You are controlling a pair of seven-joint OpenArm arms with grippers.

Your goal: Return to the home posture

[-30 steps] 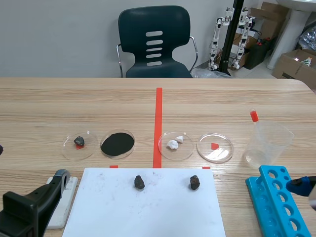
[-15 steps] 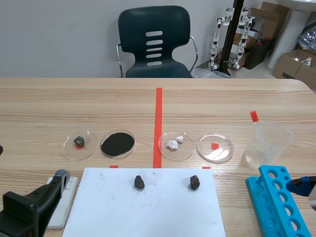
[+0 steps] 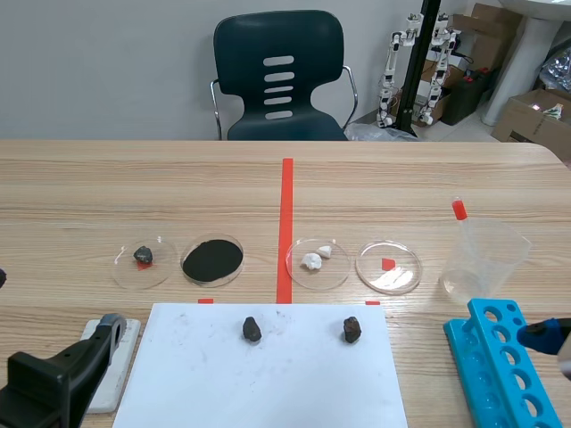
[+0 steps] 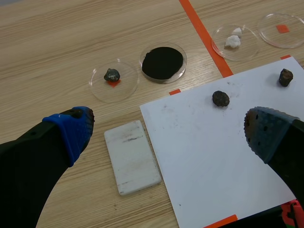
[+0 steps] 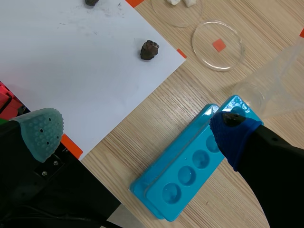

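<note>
Over the table (image 3: 89,178), left pincer (image 4: 168,130) and right pincer (image 5: 137,127) gape.

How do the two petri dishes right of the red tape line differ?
The dish beside the line holds two white lumps; the dish farther right holds nothing, only a tape square shows through it. The dish beside the line lies right by the tape; the dish farther right sits nearer the clear beaker. Both are clear, round and shallow.

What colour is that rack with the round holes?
The rack is bright blue; the right wrist view shows it best.
</note>
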